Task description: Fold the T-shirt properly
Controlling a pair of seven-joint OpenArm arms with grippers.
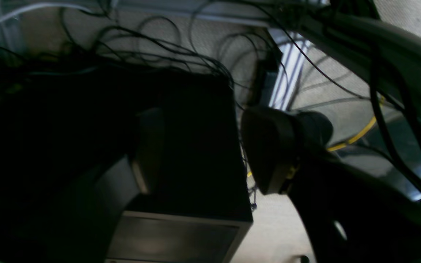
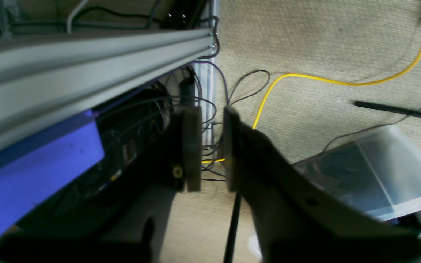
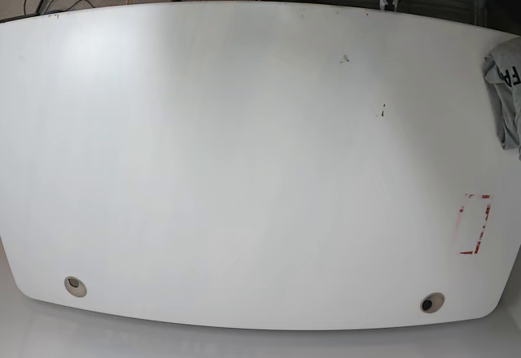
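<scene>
My open left pincer [image 1: 199, 149] and nearly closed, empty right pincer [image 2: 210, 146] face the floor; the crumpled heather-grey cotton T-shirt [image 3: 506, 89] at the white tabletop's [image 3: 244, 171] far right edge may slip off when I reach.

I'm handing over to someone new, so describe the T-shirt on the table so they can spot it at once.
Start at the big white table in the base view and follow it to its right edge. There, above a red-outlined rectangle, the T-shirt lies bunched and partly out of view. It is the only cloth there: grey, wrinkled, with a bit of black lettering showing.
</scene>
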